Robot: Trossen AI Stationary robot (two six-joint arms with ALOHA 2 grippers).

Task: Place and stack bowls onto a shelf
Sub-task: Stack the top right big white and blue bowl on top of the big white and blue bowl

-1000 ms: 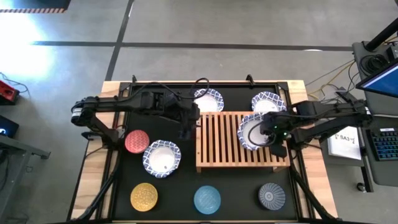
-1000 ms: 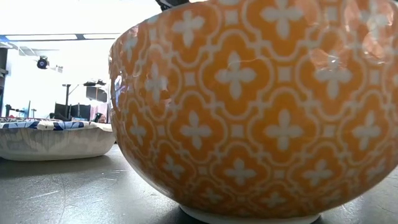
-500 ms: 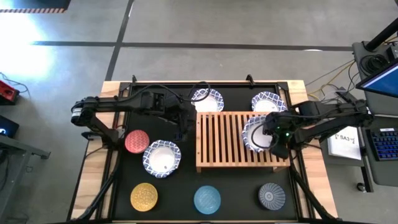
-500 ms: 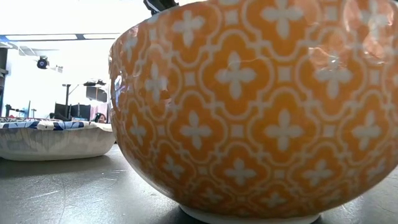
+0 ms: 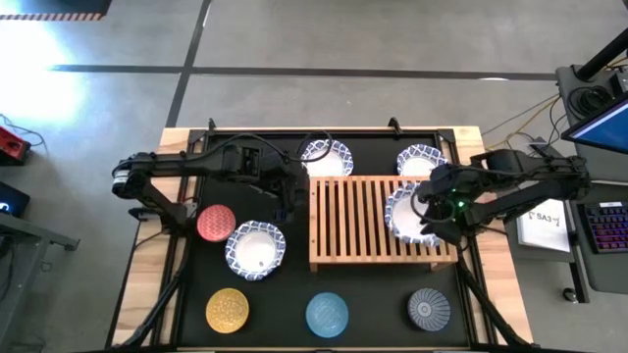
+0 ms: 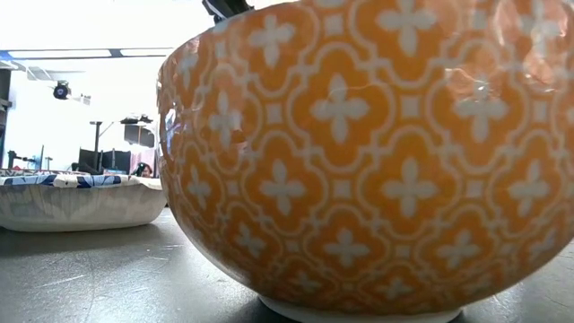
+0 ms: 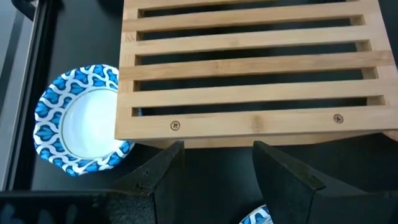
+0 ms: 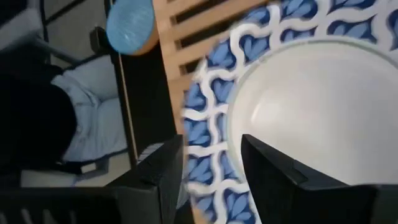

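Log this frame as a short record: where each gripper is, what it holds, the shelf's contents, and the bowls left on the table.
right gripper: over the shelf's right end, open at the rim of a wide white bowl, holding nothing
left gripper: open, just left of the shelf, holding nothing
shelf: only the wide white bowl on it, otherwise bare slats
wide bowls off shelf: three, two behind the shelf, one to its left
small bowls: red, yellow, light blue, dark grey, all on the table
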